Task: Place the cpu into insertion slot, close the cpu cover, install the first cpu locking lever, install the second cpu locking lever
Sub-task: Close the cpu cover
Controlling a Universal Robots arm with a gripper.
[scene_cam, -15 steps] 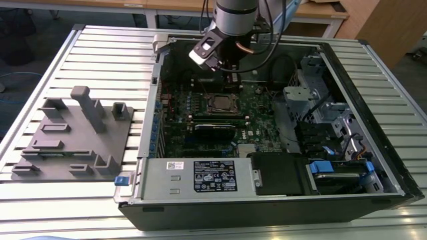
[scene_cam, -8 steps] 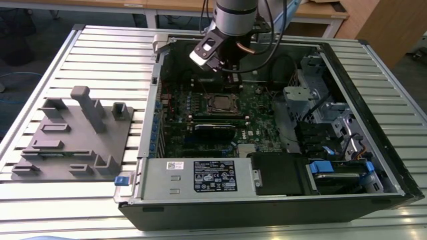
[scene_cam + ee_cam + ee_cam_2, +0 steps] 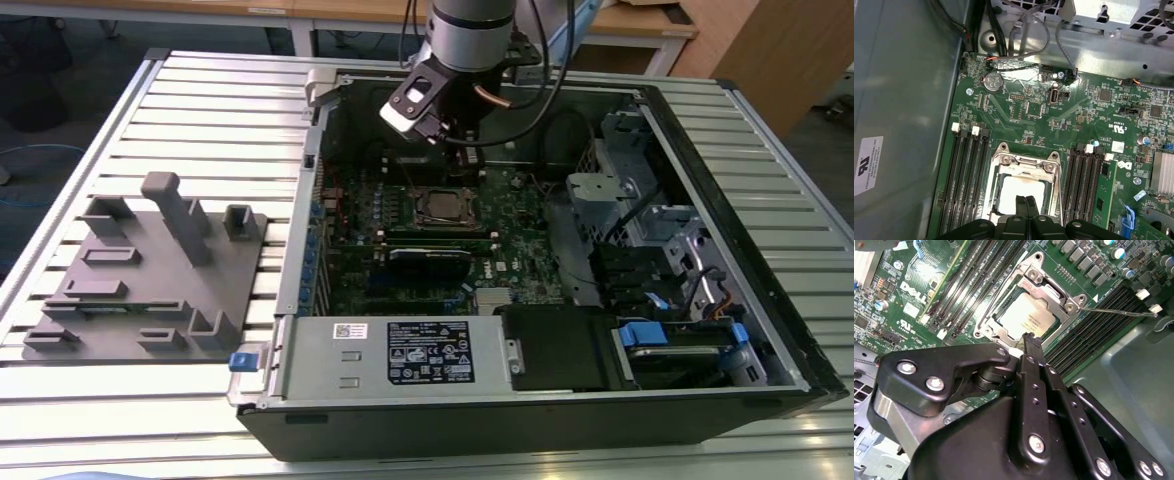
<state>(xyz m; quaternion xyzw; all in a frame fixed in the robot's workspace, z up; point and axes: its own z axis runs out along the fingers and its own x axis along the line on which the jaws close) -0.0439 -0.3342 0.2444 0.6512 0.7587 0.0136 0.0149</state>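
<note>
The cpu point(image 3: 1026, 315) lies flat in the insertion slot point(image 3: 447, 207) on the green board, its dull silver top point(image 3: 1019, 190) showing in both wrist views. The cpu cover point(image 3: 1046, 282) is down over it, and its frame point(image 3: 1024, 162) rings the chip. A thin lever rod point(image 3: 1114, 312) reaches out from the socket's corner across the memory slots. A second rod point(image 3: 999, 287) runs along the socket's other side. My gripper point(image 3: 1025, 201) hangs just above the chip's edge, fingers pressed together and holding nothing. In the exterior view the gripper point(image 3: 438, 132) is over the back of the open case.
Long black memory slots point(image 3: 966, 175) flank the socket on both sides. Cables point(image 3: 1029, 30) and a metal drive cage point(image 3: 601, 190) crowd the case near the board. The power supply with a label point(image 3: 430, 352) fills the front. A grey fixture point(image 3: 147, 270) sits on the slatted table at the exterior view's left.
</note>
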